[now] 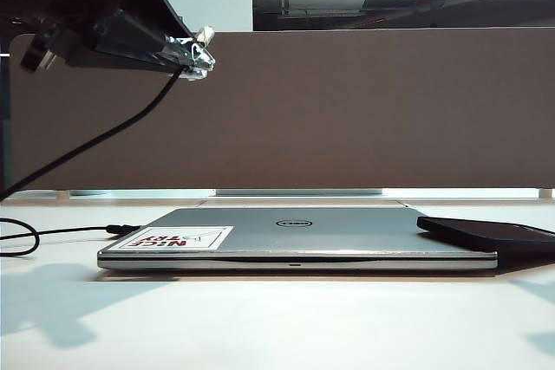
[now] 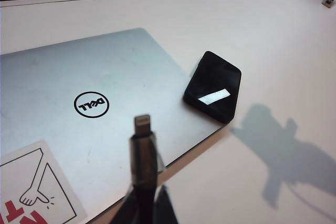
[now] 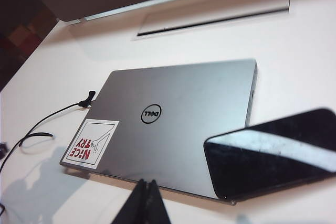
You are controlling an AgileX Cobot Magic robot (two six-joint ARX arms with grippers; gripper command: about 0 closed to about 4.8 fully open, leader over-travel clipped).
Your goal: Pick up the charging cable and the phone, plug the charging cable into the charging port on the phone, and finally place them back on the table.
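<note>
Nearest, bare white table (image 1: 286, 327), smooth and flat, crossed by soft shadows at the front left and right. High above that front strip, seen only from its own wrist camera: right gripper (image 3: 147, 203), jaws pressed fully together, nothing between them, hanging before the near edge of the laptop and out of the exterior view.

Next back, silver Dell laptop (image 1: 329, 231), lid closed, lying flat on the table. Near its front left corner, a white sticker (image 1: 182, 237) with red lettering and a pointing hand.

At the laptop's right front corner, the phone (image 1: 490, 236): glossy black slab, face up, one end resting on the lid and the rest reaching out past the laptop's edge, slightly tilted. Touched by neither gripper.

Left of the laptop, a second thin black cord (image 1: 78, 231) with a black plug, looping over the table up to the laptop's side.

High above the table at the upper left of the exterior view, left gripper (image 1: 195, 58), closed tight on the charging cable (image 1: 104, 140). Silvery-white connector tip jutting out beyond the fingers, in the air above the laptop and well apart from the phone. Black cord sagging down and away to the left.

Farthest back, grey-brown fabric divider (image 1: 347, 110) spanning the width behind the table.
</note>
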